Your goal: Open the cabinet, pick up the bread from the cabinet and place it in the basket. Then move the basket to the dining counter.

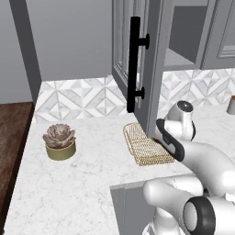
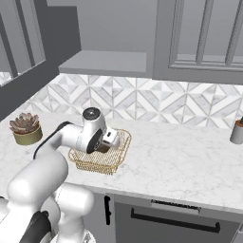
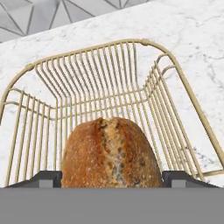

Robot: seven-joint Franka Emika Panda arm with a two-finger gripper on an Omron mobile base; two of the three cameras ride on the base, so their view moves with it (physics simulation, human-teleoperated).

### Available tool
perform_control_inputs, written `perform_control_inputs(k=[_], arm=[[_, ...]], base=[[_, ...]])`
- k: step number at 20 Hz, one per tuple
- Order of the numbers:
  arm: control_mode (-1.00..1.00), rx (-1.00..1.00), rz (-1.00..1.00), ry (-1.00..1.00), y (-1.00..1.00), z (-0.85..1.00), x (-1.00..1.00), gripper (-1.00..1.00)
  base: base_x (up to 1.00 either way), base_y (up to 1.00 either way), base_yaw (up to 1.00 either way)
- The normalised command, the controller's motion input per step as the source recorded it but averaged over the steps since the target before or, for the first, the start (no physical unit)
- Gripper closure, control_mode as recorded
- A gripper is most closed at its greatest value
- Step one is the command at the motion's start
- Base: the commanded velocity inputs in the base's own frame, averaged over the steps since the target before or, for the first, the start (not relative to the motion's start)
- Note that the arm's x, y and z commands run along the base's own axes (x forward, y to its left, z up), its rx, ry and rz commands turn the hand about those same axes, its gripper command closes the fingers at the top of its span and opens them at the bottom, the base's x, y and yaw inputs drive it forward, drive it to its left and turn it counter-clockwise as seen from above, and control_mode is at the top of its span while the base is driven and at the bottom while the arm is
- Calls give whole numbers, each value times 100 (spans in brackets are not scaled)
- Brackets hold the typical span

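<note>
The pincer (image 3: 112,177) is closed on the bread (image 3: 111,153), which is gripped between the two dark fingertips (image 3: 43,178) at its flanks. The load is held directly over the basket (image 3: 105,87); in the hand view the wire floor and flared walls are seen just beyond the loaf, so the drop point lies straight ahead along the pincer axis. The basket (image 2: 100,154) rests on the marble countertop (image 2: 180,161), near the tiled backsplash (image 2: 156,102). The cabinet (image 1: 137,64) door is seen swung open above it. Release is judged to be the next step, followed by transfer of the basket to the dining counter.
</note>
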Motion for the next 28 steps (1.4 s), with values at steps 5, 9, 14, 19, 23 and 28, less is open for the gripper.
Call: perform_control_inputs(k=[5,9,14,19,23,28], arm=[[-100,0,0,-1,14,-54,17,100],[-100,2,1,0,-3,-21,5,100],[-100,0,0,0,0,0,0,100],[-100,0,0,0,0,0,0,-100],[-100,0,0,0,0,0,0,-100],[-100,-1,0,0,0,10,0,-100]], base=[[0,0,0],[0,0,0],[0,0,0],[0,0,0],[0,0,0],[0,0,0]])
